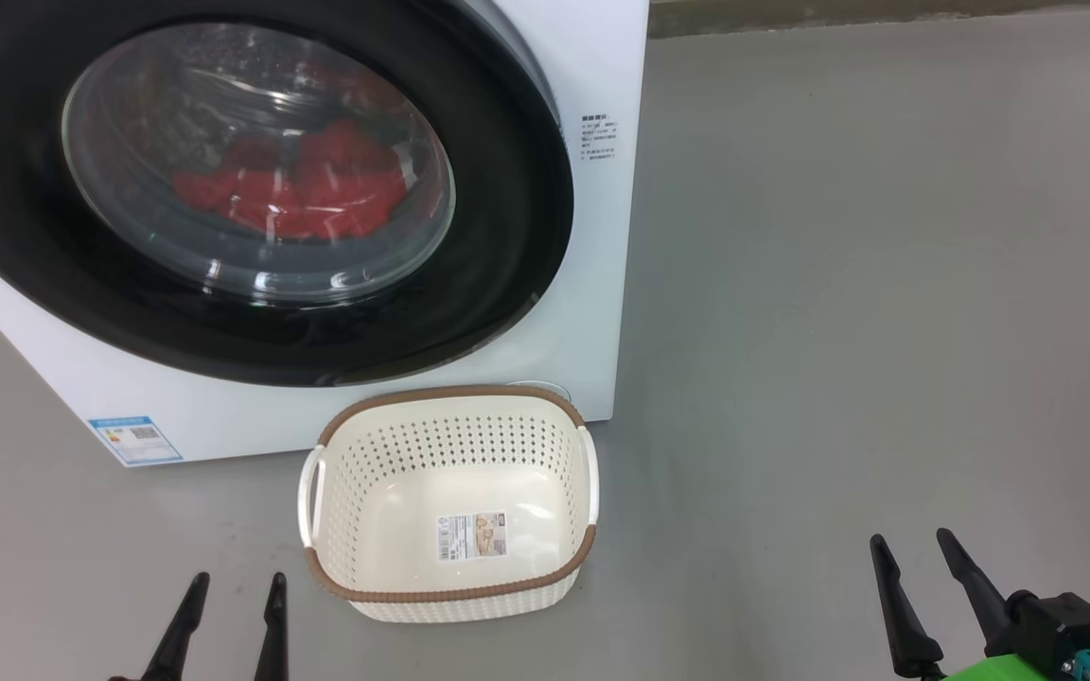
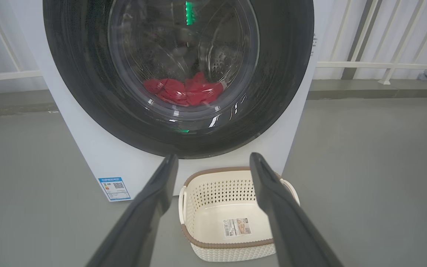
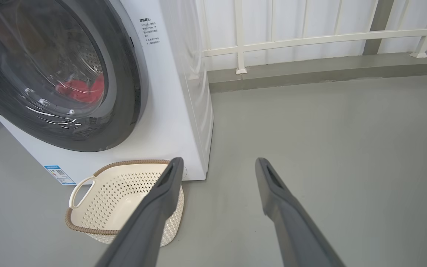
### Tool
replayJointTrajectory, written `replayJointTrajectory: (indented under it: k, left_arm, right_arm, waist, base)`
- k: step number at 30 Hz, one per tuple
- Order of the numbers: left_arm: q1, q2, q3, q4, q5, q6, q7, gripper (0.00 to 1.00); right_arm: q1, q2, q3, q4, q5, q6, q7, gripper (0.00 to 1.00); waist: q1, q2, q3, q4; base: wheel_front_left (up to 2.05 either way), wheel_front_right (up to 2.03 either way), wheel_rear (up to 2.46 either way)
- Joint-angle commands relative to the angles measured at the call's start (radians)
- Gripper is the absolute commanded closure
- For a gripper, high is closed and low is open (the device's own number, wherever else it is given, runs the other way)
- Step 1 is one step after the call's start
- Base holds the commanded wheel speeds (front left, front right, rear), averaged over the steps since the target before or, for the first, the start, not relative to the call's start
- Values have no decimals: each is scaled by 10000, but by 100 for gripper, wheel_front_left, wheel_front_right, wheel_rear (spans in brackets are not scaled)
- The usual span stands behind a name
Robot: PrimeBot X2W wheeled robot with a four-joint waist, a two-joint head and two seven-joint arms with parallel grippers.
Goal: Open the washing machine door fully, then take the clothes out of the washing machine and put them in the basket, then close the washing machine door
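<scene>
a: largest first. what is the ground?
b: grey floor (image 1: 886,284), running back to a white railing (image 3: 310,39) seen in the right wrist view.
a: next?
b: washing machine (image 1: 602,284), a white box at the upper left of the head view, front toward the robot.
a: its door?
b: washing machine door (image 1: 507,189) sits shut against the front. wide black rim, clear bulging window.
a: basket?
b: basket (image 1: 450,392) stands upright on the floor just in front of the machine's lower right corner, below the door. cannot tell if it touches the machine.
a: clothes?
b: clothes (image 1: 308,189), red, heaped low in the drum behind the window.
a: grippers?
b: left gripper (image 1: 238,579) at the lower left, near the basket's left side but apart from it. fingers spread, gripping nothing. right gripper (image 1: 910,539) at the lower right, well apart from the basket. fingers also spread, gripping nothing.
a: small items?
b: blue sticker (image 1: 135,440) on the machine's lower left corner. label sticker (image 1: 471,536) on the basket's bottom.
</scene>
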Motion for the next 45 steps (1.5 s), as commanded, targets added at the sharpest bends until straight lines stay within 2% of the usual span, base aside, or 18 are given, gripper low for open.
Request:
replayJointTrajectory:
  k: [1, 9, 10, 11, 12, 15, 19, 27, 30, 33, 38, 42, 45]
  left_arm:
    - [-34, 37, 375, -194, 28, -76, -124, 0]
    - [-68, 32, 351, -159, -87, -111, -124, 0]
    - [-76, 32, 339, -158, -101, -114, -124, 0]
    - [-88, 32, 324, -159, -113, -117, -124, 0]
    - [-105, 32, 305, -159, -127, -119, -124, 0]
    - [-203, 31, 233, -180, -184, -125, -124, 0]
    - [-391, 31, 64, -230, -293, -129, -124, 0]
    - [-899, 30, -349, -298, -501, -136, -124, 0]
    - [-1160, 30, -495, -345, -651, -138, -124, 0]
    - [-1432, 30, -640, -367, -810, -139, -124, 0]
    - [-1882, 30, -878, -347, -1111, -140, -124, 0]
    - [-2197, 30, -1027, -317, -1318, -140, -124, 0]
    - [-2397, 30, -1195, -290, -1420, -141, -124, 0]
  right_arm:
    - [-129, -135, 198, -313, -58, 4, -137, 0]
    - [-155, -93, 197, -472, 131, 4, -137, 0]
    - [-163, -74, 197, -491, 274, 4, -137, 18]
    - [-190, -56, 192, -526, 417, 4, -137, 74]
    - [-237, -39, 200, -582, 560, 4, -137, 100]
    - [-515, 16, 215, -734, 1400, 4, -137, 100]
    - [-1263, 63, 295, -981, 3167, 4, -137, 100]
    - [-3450, 62, 861, -1485, 5914, 4, -138, 100]
    - [-4385, -131, 1058, -1496, 6865, 4, -138, 100]
    - [-5301, -578, 1418, -1447, 7996, 4, -138, 100]
    - [-6763, -1772, 2268, -1183, 9952, 4, 77, 100]
    - [-7836, -2463, 2592, -993, 11505, 4, 1132, 100]
    - [-8509, -2774, 2640, -745, 12679, 4, 2468, 100]
  waist:
    - [0, 0, 11, -3]
    - [0, 0, 44, 5]
    - [0, 0, 55, 13]
    - [0, 0, 72, 22]
    - [0, 0, 92, 34]
    - [0, 0, 223, 85]
    - [0, 0, 462, 211]
    - [0, 0, 1250, 709]
    - [0, 0, 1644, 977]
    - [0, 0, 2049, 1275]
    - [0, 0, 2737, 1782]
    - [0, 0, 3234, 2117]
    - [0, 0, 3517, 2345]
  base:
    - [0, 0, 0]
    - [0, 0, 0]
    - [0, 0, 0]
    - [0, 0, 0]
    - [0, 0, 0]
    - [0, 0, 0]
    - [0, 0, 0]
    - [0, 0, 0]
    - [0, 0, 0]
    - [0, 0, 0]
    - [0, 0, 0]
    - [0, 0, 0]
    - [0, 0, 0]
